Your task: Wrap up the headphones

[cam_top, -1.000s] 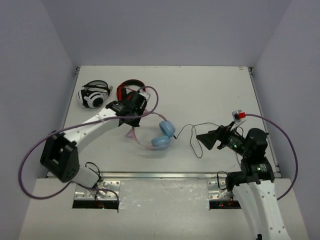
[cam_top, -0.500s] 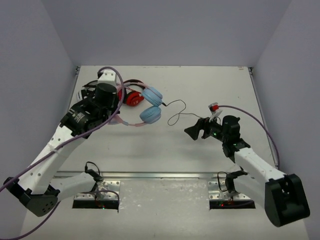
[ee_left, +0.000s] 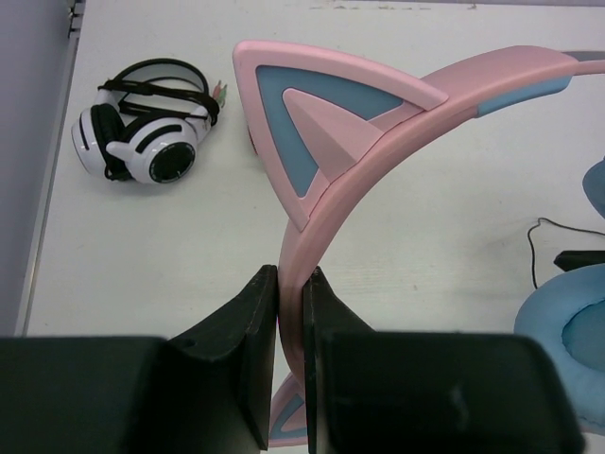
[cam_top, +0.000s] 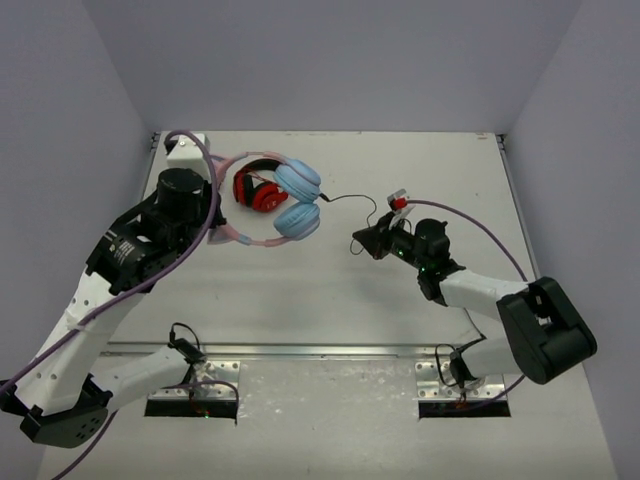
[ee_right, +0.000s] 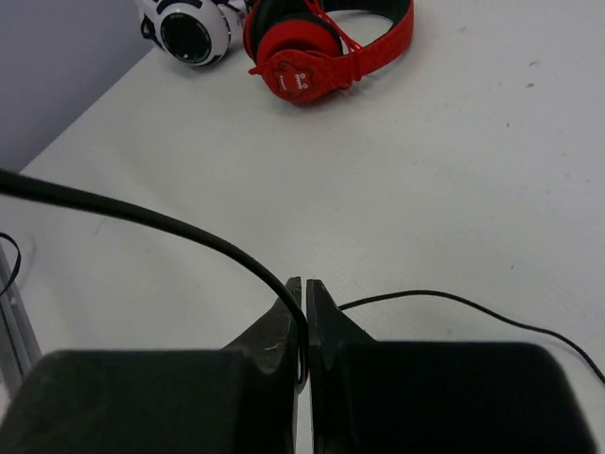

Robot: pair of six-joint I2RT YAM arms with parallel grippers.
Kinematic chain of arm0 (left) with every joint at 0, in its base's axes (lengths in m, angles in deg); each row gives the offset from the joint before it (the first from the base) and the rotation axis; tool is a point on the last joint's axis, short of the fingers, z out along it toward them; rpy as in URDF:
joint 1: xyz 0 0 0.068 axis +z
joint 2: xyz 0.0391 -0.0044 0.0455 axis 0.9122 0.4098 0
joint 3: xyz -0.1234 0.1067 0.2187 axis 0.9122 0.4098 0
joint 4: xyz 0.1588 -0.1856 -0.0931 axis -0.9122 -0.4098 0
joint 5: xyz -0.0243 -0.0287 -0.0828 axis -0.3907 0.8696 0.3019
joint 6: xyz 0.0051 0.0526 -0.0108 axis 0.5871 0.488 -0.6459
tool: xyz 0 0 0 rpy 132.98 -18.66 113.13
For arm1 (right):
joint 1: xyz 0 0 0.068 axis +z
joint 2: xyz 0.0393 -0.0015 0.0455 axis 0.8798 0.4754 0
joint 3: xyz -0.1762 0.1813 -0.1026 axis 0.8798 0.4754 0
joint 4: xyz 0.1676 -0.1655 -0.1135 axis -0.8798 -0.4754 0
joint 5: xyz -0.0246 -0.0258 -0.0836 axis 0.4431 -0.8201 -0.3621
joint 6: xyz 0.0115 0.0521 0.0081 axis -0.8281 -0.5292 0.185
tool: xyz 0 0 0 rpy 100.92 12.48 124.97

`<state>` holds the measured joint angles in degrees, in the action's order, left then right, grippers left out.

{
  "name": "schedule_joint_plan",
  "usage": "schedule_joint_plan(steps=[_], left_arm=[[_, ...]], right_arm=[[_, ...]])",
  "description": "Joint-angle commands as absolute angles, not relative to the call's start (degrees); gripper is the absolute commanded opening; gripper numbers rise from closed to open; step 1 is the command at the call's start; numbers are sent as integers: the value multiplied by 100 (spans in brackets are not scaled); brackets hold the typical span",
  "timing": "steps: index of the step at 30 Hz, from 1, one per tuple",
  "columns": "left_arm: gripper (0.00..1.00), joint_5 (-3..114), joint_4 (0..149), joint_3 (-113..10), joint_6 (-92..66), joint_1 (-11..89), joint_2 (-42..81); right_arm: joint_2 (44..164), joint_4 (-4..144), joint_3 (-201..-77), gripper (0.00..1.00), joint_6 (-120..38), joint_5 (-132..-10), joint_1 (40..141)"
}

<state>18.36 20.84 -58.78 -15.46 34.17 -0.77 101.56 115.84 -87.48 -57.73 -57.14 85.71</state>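
The headphones [cam_top: 298,203] have a pink cat-eared headband [ee_left: 397,142], light blue ear cups [ee_left: 567,326] and a thin black cable [cam_top: 352,197]. My left gripper [ee_left: 291,288] is shut on the headband just below one cat ear; in the top view it [cam_top: 218,224] holds the band left of the cups, over the table's back left. The cable runs from the cups rightward and curls down to my right gripper [cam_top: 358,243]. In the right wrist view that gripper [ee_right: 304,291] is shut on the cable [ee_right: 142,216], which arcs in from the left and passes between the fingertips.
Red-and-black headphones [cam_top: 258,187] [ee_right: 312,47] lie just left of the blue cups, also seen far ahead of the right gripper. White-and-black headphones [ee_left: 151,132] sit at the back left corner. Grey walls enclose the table [cam_top: 430,170] on three sides.
My left arm has carried the headphones toward the back left, beside the red pair. My right gripper moved left across the table and closed on the cable.
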Motion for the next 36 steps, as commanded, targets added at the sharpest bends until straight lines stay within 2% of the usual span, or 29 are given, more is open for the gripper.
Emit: schedule_joint_plan(steps=[1,3,4,7,10,13,16,17,22,26,30,36], left_arm=[[0,1416,2776,-5956,-1748,3416,-135],[0,1142,2977,-5677,-1495,3408,-91],[1,897,3274,-5518,-1380,3408,-82],[0,457,3811,-4920,-906,3417,75],[0,796,4146,-4489,-598,3417,391],[0,1637,4358,-4305,-343,3408,427],[0,2394,4402,-4225,-184,3294,558],[0,2528,4411,-4207,-10,3137,612],[0,3504,4385,-4119,369,2372,1007],[0,4399,4323,-4207,449,1774,1183],[0,4472,4227,-4312,432,1457,1262],[0,4735,4296,-4260,449,1307,1210]], right_arm=[[9934,12523,-8482,1,-5938,-6183,8596],[9217,12340,-7974,1,-5877,-6841,8596],[8916,11921,-7840,1,-5676,-7540,8588],[7654,10693,-7733,1,-5185,-8493,8579],[6665,9520,-8206,1,-4586,-8777,8579],[6278,8658,-8961,1,-4041,-8333,8588],[6512,7770,-9954,1,-3654,-7410,8596],[6627,7342,-10444,1,-3522,-6754,8588],[7496,6284,-11643,1,-3231,-6168,8833],[8095,5863,-12311,1,-2977,-6631,9411],[8579,5817,-12514,1,-2870,-7633,9888],[9115,5932,-12514,1,-3274,-8092,9932]])
